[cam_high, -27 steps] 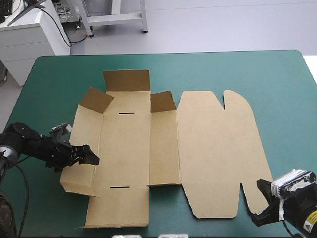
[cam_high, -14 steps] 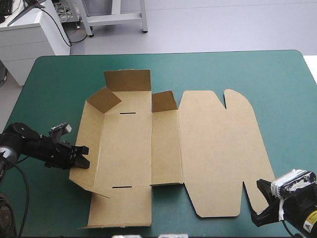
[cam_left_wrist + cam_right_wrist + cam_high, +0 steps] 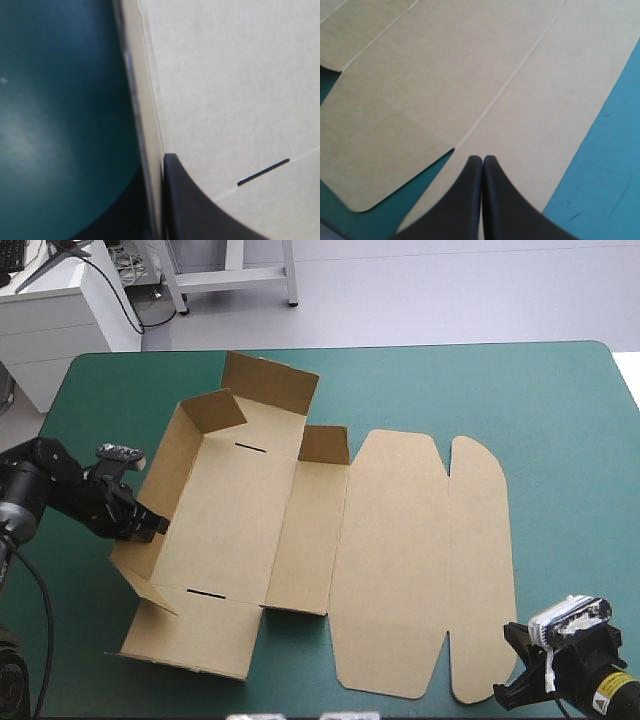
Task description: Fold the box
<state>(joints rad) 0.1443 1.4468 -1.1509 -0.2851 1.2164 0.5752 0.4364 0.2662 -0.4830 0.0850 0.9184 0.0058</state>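
Pinching the left wall of the box (image 3: 250,510) between its fingers, the left gripper (image 3: 152,525) seems to be holding that wall upright so the tray takes shape on the teal-green worktop (image 3: 560,420). The right gripper (image 3: 512,692) sits closed and empty by the near corner of the flat lid (image 3: 420,560). Nothing lies in the box.

My left gripper (image 3: 160,165) clamps the box's (image 3: 230,520) raised left wall (image 3: 165,470), so that side is blocked, and the far flaps (image 3: 268,380) stand up too. The lid (image 3: 400,560) lies flat. The bare teal-green cover (image 3: 570,460) is open along the right and far edges, except at the near right corner, where my right gripper (image 3: 482,159) sits with its fingers together.
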